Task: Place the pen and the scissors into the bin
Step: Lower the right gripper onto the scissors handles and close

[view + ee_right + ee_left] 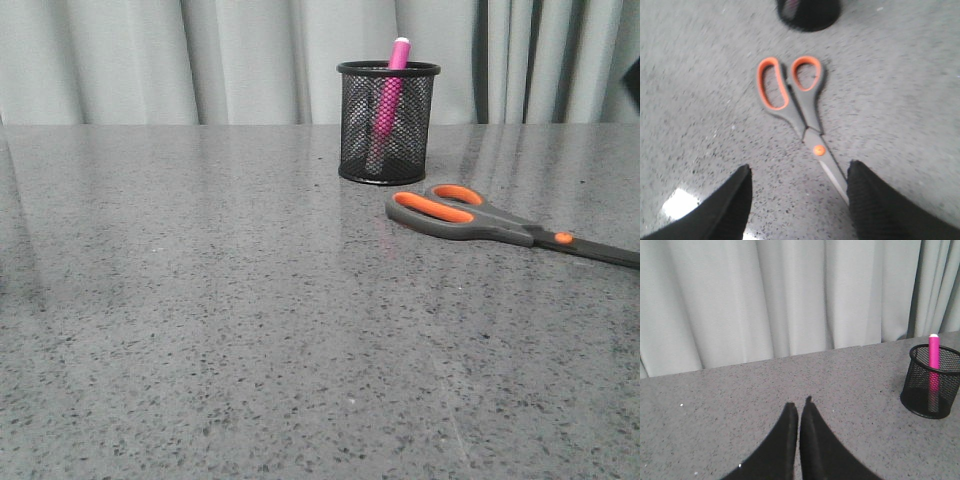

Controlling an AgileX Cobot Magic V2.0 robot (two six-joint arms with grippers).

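The black mesh bin [388,122] stands at the back of the table, and the pink pen [388,100] leans inside it, cap end above the rim. The bin [932,381] and pen [933,362] also show in the left wrist view. The scissors [500,218] lie flat on the table right of the bin, handles toward it, blades running off the right edge. In the right wrist view the scissors [795,105] lie ahead of my open right gripper [799,171], their blades passing under one finger. My left gripper [799,405] is shut and empty over bare table. Only a bit of each gripper shows in the front view.
The grey speckled table [250,330] stretches across the front view. Pale curtains [150,60] hang behind its far edge. The base of the bin [809,12] shows at the edge of the right wrist view, beyond the scissor handles.
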